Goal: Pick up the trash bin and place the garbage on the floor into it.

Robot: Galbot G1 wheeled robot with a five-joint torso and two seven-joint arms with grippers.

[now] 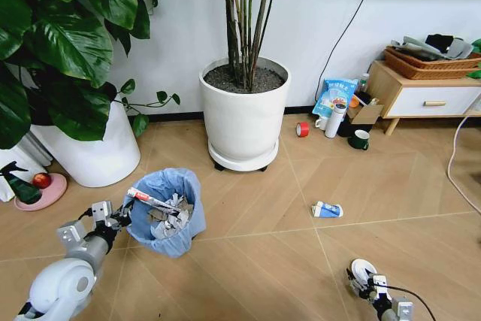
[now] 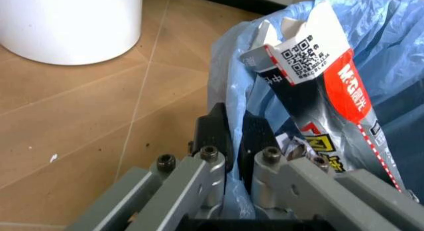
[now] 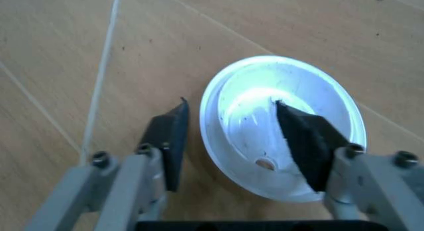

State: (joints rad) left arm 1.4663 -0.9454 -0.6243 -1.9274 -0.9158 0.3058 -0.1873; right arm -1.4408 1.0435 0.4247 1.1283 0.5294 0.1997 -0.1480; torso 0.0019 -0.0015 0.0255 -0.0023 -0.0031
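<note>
Tan wooden floor (image 1: 270,261) with chevron planks, running back to a white wall. 2 white plant pots on it: 1 at the left under broad green leaves (image 1: 94,152), 1 in the middle holding thin stems (image 1: 244,114). Low wooden cabinet (image 1: 421,95) at the right with a wicker tray on top; beside it a red tape roll (image 1: 302,129), a white bottle (image 1: 334,120) and a dark green mug (image 1: 360,139).

Trash bin (image 1: 167,212) standing on the floor in front of the left pot, lined with a crinkly light blue bag and already holding crumpled paper and a red, white and grey wrapper (image 2: 328,99) that sticks up past the rim. Left gripper (image 1: 120,219) at the bin's left edge, closed tight on the rim, 1 black pad outside the bag and 1 inside, with bag and rim pinched between them in the left wrist view (image 2: 232,141).

Blue-white carton (image 1: 327,210) lying on its side on the floor, well to the right of the bin and apart from both arms.

White round lid (image 3: 285,124) lying on the floor near the bottom right. Right gripper (image 1: 366,277) right over it, fingers half open: 1 black pad (image 3: 169,141) just outside the lid's rim, the other over its hollow; cannot tell if either touches it.
</note>
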